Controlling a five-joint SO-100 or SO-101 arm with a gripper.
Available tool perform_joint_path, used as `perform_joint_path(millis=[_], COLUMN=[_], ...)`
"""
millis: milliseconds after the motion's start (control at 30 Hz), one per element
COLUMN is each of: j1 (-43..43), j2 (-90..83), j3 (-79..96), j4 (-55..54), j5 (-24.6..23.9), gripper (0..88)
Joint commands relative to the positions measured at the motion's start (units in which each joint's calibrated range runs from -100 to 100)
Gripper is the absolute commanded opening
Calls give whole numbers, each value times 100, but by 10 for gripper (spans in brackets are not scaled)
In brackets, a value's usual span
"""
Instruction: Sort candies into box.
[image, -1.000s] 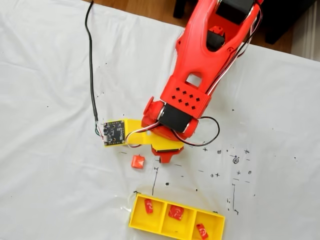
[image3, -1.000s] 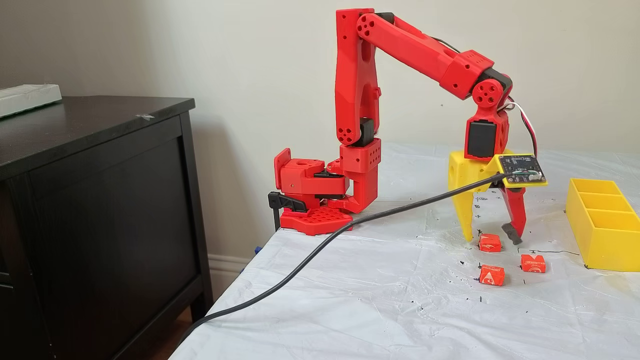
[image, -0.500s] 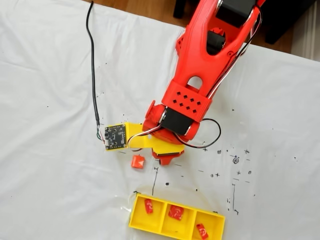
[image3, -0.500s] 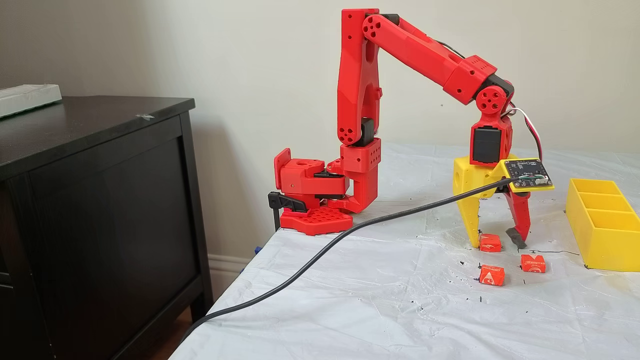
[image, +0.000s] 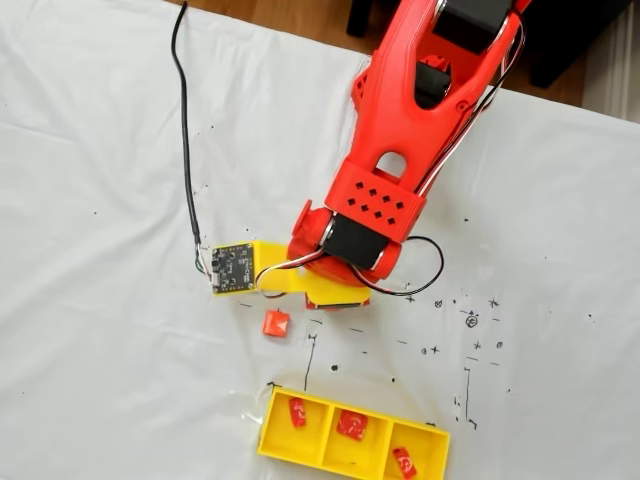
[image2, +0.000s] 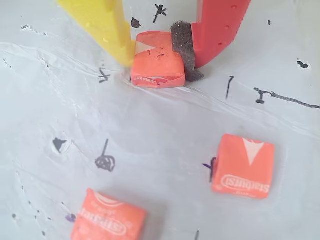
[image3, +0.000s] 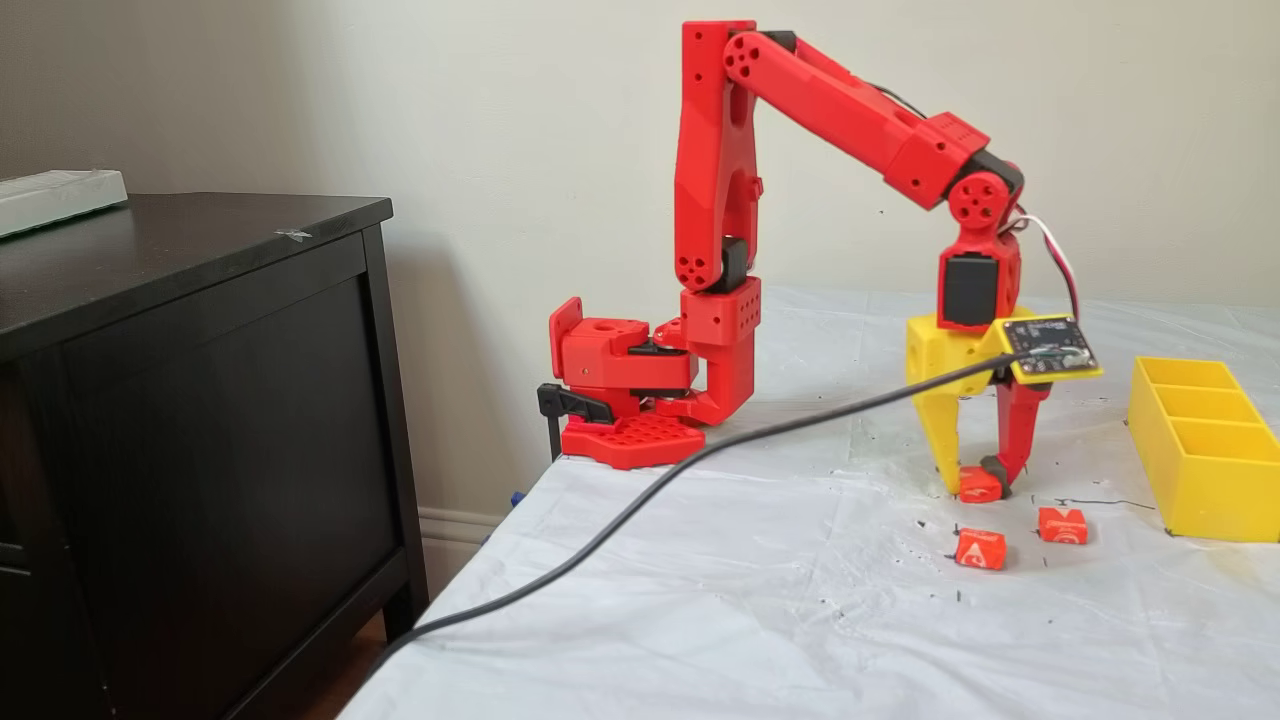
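Observation:
In the wrist view an orange-red candy (image2: 157, 67) sits on the white sheet, pinched between the yellow finger (image2: 107, 27) and the foam-padded red finger (image2: 215, 25) of my gripper (image2: 159, 52), which is shut on it. The side fixed view shows the gripper (image3: 978, 478) low at the table with that candy (image3: 978, 486) at its tips. Two more candies (image2: 243, 166) (image2: 109, 220) lie loose nearby, also visible from the side (image3: 1062, 525) (image3: 980, 549). From above, one loose candy (image: 276, 322) lies left of the gripper (image: 335, 298). The yellow box (image: 268, 432) (image3: 1195, 490) holds one candy in each compartment (image: 297, 411) (image: 351, 424) (image: 403, 462).
A black cable (image3: 700, 455) runs across the sheet to a small yellow mount with a circuit board (image: 232, 265) on the gripper. The arm's base (image3: 630, 400) is clamped at the table's edge. A dark cabinet (image3: 200, 420) stands left of the table.
The gripper has come down the last bit and its red finger has swung in, closing on the candy that stood between the open fingers before.

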Motion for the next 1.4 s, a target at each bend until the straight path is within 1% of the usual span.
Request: perform_joint_path(millis=[0,100,267,633,733,967,1200,1367], j1=[-425,-796,-1285,-1992,-2091,-2236,-2236,-2291], j2=[-1174,-1446,-1632,-1980,-1819,-1166,-691,-420], j3=[-576,-1031,-1759,-1222,-1231,-1395,-1450,-1559], j4=[310,293,72,-1418,-1770,-2523,-2965,-2998], j5=[-239,-523,-845,-1231,-1338,-1470,-1519,-1499], gripper=[1,1,1,1,1,1,1,1])
